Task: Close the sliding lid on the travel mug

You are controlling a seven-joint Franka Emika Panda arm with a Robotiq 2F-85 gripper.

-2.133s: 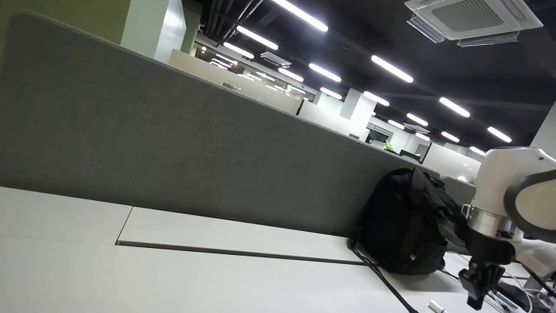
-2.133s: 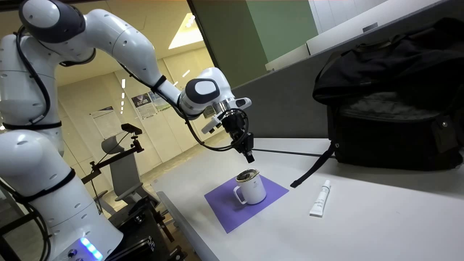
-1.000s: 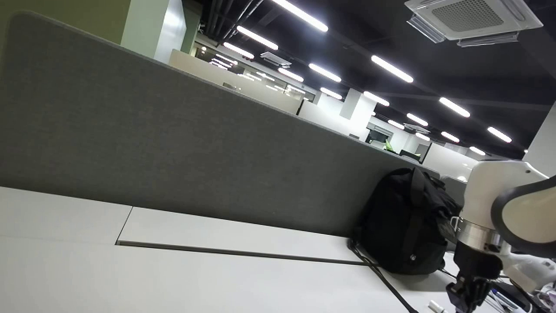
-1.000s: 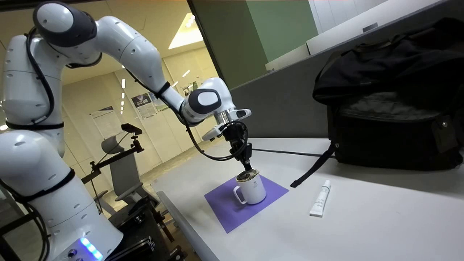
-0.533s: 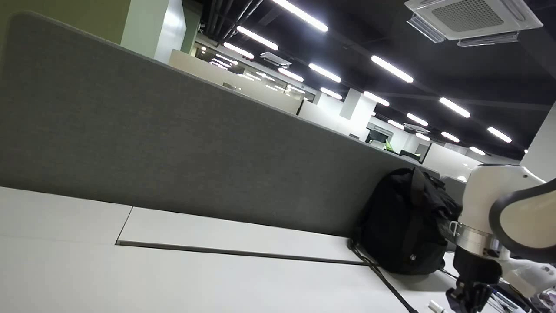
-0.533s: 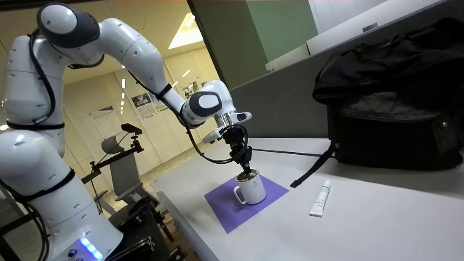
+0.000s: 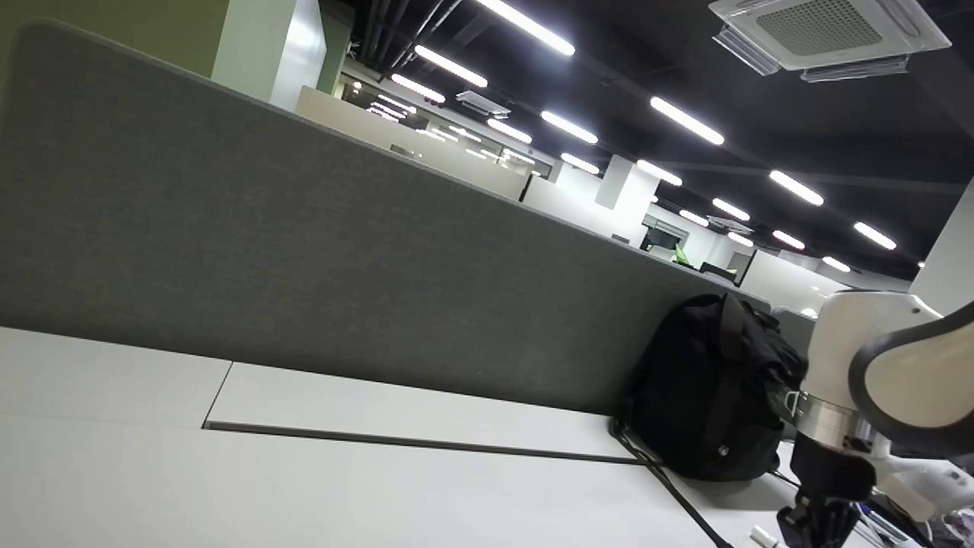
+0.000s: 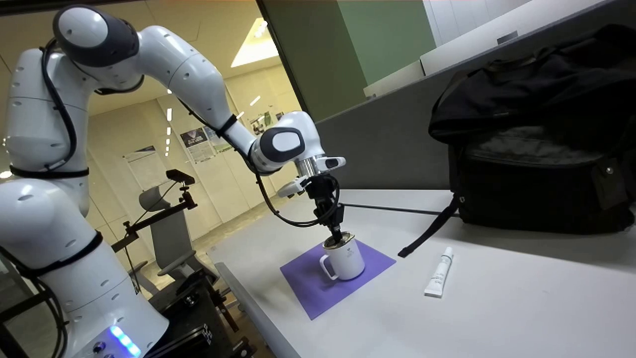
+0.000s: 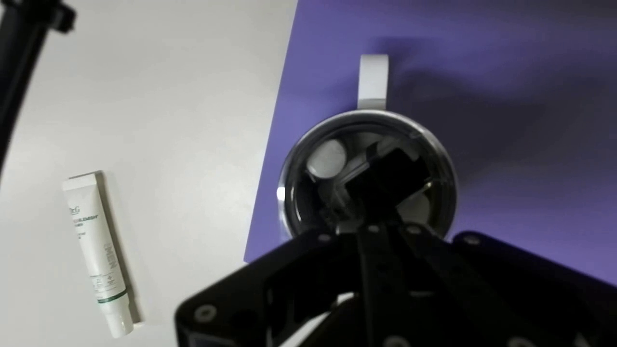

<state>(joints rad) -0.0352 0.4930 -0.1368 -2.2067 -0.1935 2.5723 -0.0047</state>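
Note:
A white travel mug (image 8: 348, 262) stands upright on a purple sheet (image 8: 308, 293), its handle toward the robot's base. Its dark, see-through lid (image 8: 328, 243) has a shiny metal rim. The lid (image 9: 308, 197) and handle (image 9: 373, 79) show in the wrist view. My gripper (image 8: 337, 239) is shut, fingertips down at the lid's top, inside the rim. In the wrist view the gripper (image 9: 383, 217) covers the near part of the lid. Dark reflections hide the sliding tab and the exact contact. In an exterior view the gripper (image 7: 818, 525) shows at the bottom edge; the mug is out of view there.
A white tube (image 8: 439, 273) lies on the white table beside the sheet; it also shows in the wrist view (image 9: 99, 250). A black backpack (image 8: 536, 164) with a loose strap (image 8: 430, 233) stands by the grey partition (image 7: 342, 228).
My gripper has come down from above the mug onto the lid. In the last half second it has shifted slightly toward the handle side. The mug has not moved.

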